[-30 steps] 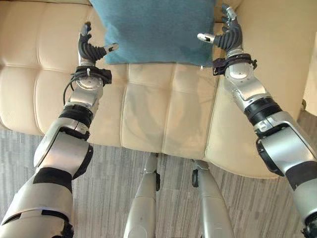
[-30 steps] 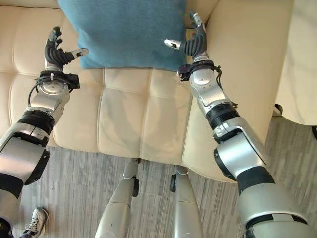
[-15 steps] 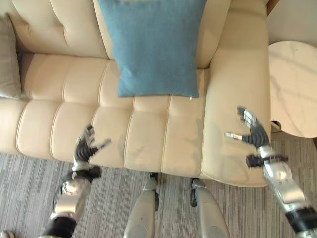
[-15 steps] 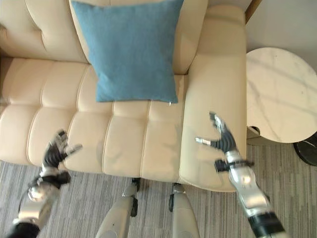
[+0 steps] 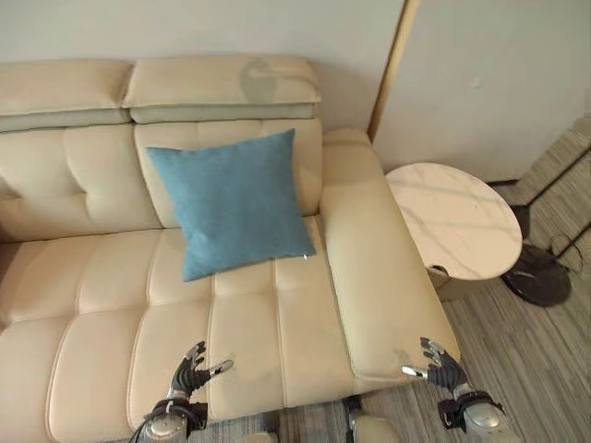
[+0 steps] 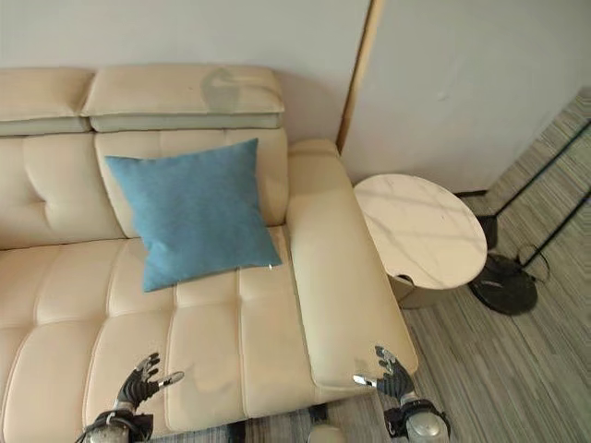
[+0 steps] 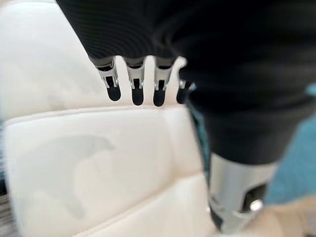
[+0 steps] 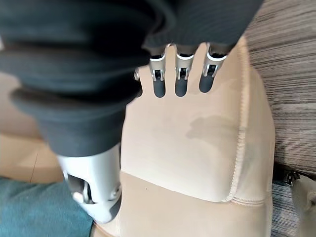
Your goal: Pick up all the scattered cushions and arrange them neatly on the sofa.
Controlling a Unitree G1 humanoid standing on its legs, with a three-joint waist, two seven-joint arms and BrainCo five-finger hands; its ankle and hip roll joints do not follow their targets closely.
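Blue cushion (image 5: pixel 235 200) leans upright on the sofa (image 5: pixel 102 305); left hand (image 5: pixel 191 371) and right hand (image 5: pixel 440 367) hover spread, empty.

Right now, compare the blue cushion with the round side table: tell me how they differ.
The blue cushion is square, soft cloth, leaning tilted against the sofa backrest. The round side table is pale, marble-patterned and hard, standing level on the floor beside the sofa's armrest. Neither is touched by the left hand or right hand.

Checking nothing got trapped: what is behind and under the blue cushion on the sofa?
The blue cushion leans on the sofa backrest, its lower edge on the seat. The patches it covers are hidden.
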